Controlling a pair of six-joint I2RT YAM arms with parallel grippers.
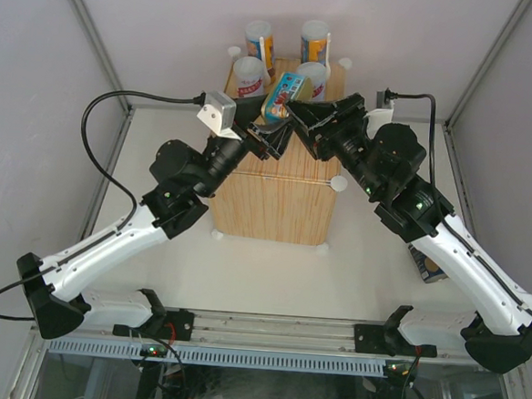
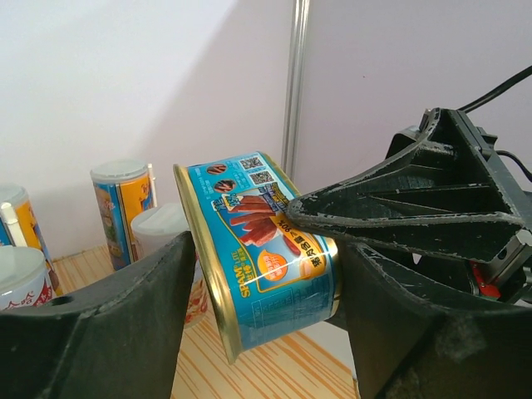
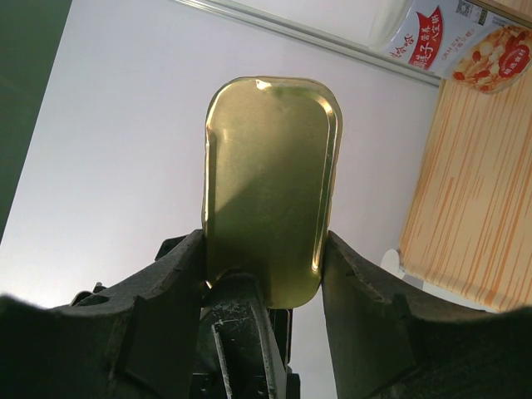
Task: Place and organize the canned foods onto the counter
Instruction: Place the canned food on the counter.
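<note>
A flat gold-blue tin [image 1: 280,98] hangs tilted above the back of the wood-grain counter [image 1: 275,200]. My right gripper [image 1: 297,108] is shut on the tin's sides; its gold base [image 3: 266,183] fills the right wrist view, between the gripper's [image 3: 264,274] fingers. My left gripper [image 1: 273,120] straddles the same tin [image 2: 266,249] from below. Its jaws stand close on either side, with a sliver of gap at the left one. Two tall blue-orange cylinders [image 1: 259,39] [image 1: 314,40] and two short white-red cans [image 1: 248,77] [image 1: 313,78] stand at the counter's back edge.
A dark container [image 1: 430,266] lies on the white table at the right, half hidden under my right forearm. White knobs [image 1: 338,183] mark the counter's corners. Grey walls close in on three sides. My right gripper's finger [image 2: 399,208] crosses the left wrist view.
</note>
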